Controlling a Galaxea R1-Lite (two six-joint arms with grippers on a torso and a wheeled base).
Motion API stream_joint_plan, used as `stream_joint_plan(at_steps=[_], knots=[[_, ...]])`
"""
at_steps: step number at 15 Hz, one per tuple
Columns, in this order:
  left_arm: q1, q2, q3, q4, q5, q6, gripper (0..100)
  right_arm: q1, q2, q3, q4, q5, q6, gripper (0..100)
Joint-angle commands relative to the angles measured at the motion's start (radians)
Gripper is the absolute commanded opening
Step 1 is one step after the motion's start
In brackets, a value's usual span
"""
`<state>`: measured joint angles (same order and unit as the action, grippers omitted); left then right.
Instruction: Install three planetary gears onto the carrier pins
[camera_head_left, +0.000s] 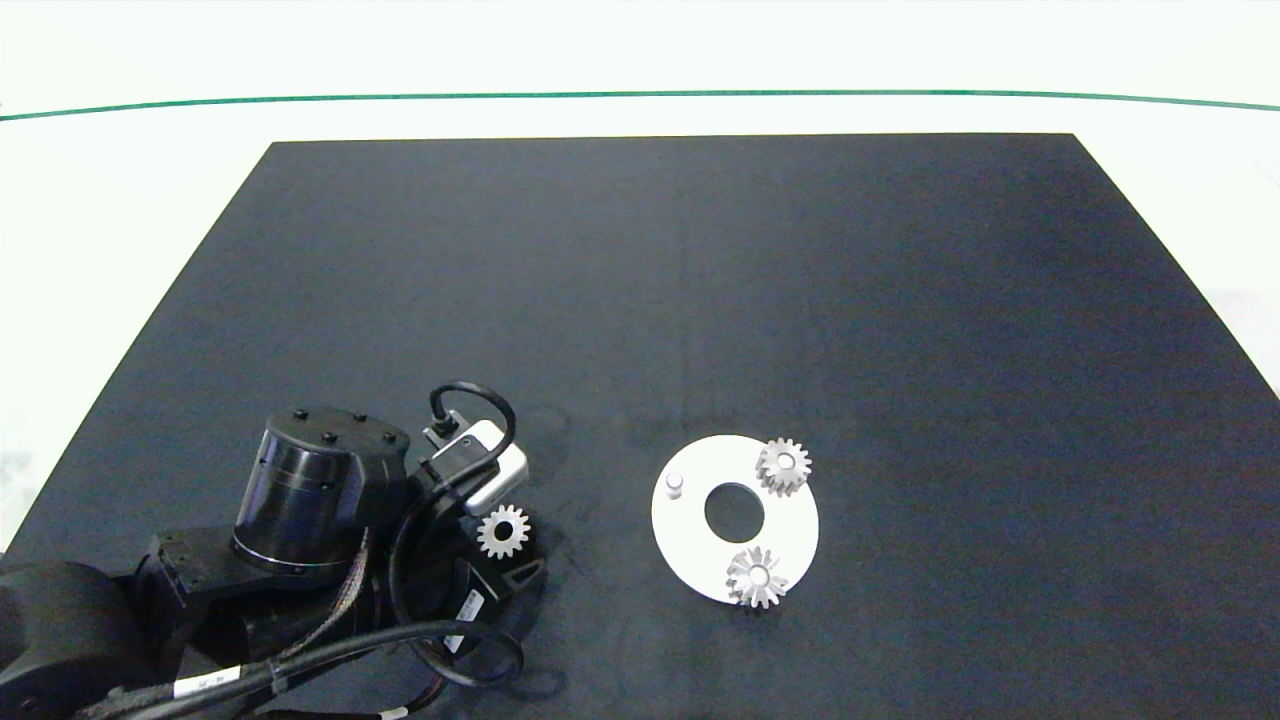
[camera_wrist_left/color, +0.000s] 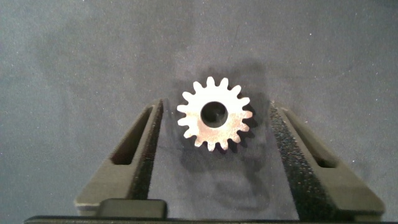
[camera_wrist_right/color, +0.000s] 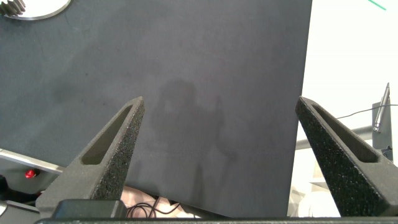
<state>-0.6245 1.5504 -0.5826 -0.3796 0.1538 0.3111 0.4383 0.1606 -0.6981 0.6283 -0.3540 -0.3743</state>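
Dark mat (camera_head_left: 640, 300) over a pale worktop (camera_head_left: 150, 180), with a green line running along the far side. White disc (camera_head_left: 690, 545) lying flat on the mat, to the right of the left arm. Two gears already seated on its pegs: one at the far right rim (camera_head_left: 783, 466), one at the near rim (camera_head_left: 757, 577). Third peg (camera_head_left: 674, 484) bare, on the disc's left side (the side nearest the left arm).

Last gear (camera_head_left: 503, 531) flat on the mat, well apart from the disc, hole facing up. Left pincer (camera_wrist_left/color: 211, 149) right over it, fingers wide open, one finger (camera_wrist_left/color: 134, 158) on each side of the gear (camera_wrist_left/color: 215, 121) and not touching it yet. Nothing held.

Probably about to grab: close on the teeth, lift, then carry to the right toward the bare peg. Round gear, so no long side to line up; only the hole over the peg.

Right pincer (camera_wrist_right/color: 217, 162) also wide open and holding nothing, off near the mat's edge, out of sight from above. Only a sliver of disc (camera_wrist_right/color: 37, 7) and gear teeth (camera_wrist_right/color: 12, 7) in its corner.

Gaps beside the gear clear only from the left wrist; disc and pegs clear only from above.
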Motion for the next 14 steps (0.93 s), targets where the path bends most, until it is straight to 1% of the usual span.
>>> stream_joint_plan(at_steps=[1, 3, 8, 14], knots=[[0.000, 0.003, 0.003, -0.013, 0.001, 0.002, 61, 0.000, 0.002, 0.000, 0.004, -0.002, -0.003, 100], [0.000, 0.013, 0.003, -0.025, 0.001, 0.002, 57, 0.000, 0.002, 0.000, 0.004, -0.002, -0.002, 100], [0.000, 0.019, 0.003, -0.025, 0.001, 0.003, 48, 0.002, 0.002, 0.000, 0.004, 0.000, -0.003, 100], [0.002, 0.019, 0.001, -0.027, 0.001, 0.003, 34, 0.002, 0.003, 0.000, 0.004, 0.000, -0.003, 100]])
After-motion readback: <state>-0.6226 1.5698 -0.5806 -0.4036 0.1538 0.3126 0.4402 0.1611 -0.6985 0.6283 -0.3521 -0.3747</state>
